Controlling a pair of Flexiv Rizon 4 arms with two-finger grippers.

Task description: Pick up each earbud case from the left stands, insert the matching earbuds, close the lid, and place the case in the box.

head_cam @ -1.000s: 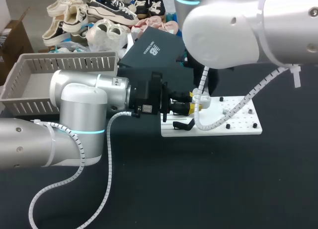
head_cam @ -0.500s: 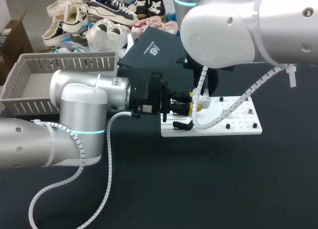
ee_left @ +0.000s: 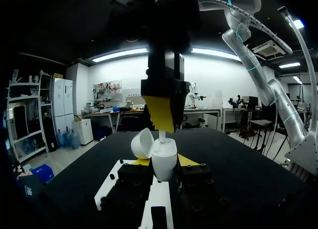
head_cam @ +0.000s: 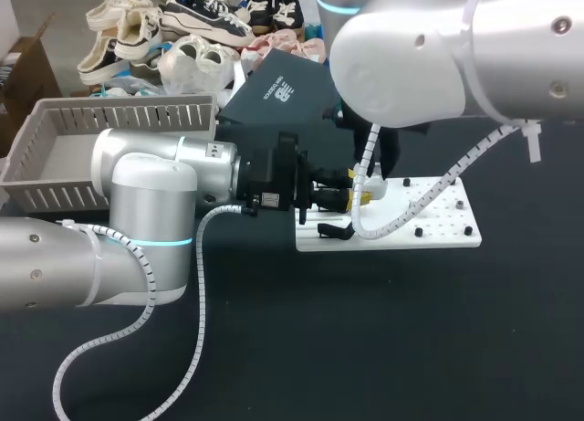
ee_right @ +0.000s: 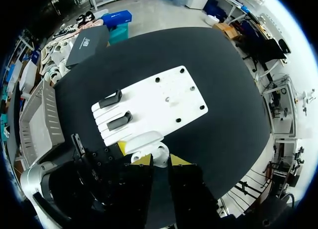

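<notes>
The left hand (ee_left: 164,162) is clamped on the open earbud case (ee_left: 163,153) above the white board (ee_right: 159,102) on the desk (head_cam: 411,330), and the right hand (ee_right: 160,159) pinches an earbud (ee_left: 162,135) at its mouth: insertion, I judge, needing a straight downward push next.

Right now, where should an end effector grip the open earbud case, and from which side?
Grip the earbud case by its lower body, across its flanks, coming in level as the left end effector does. The lid stands open sideways, and the right end effector holds an earbud above.
</notes>
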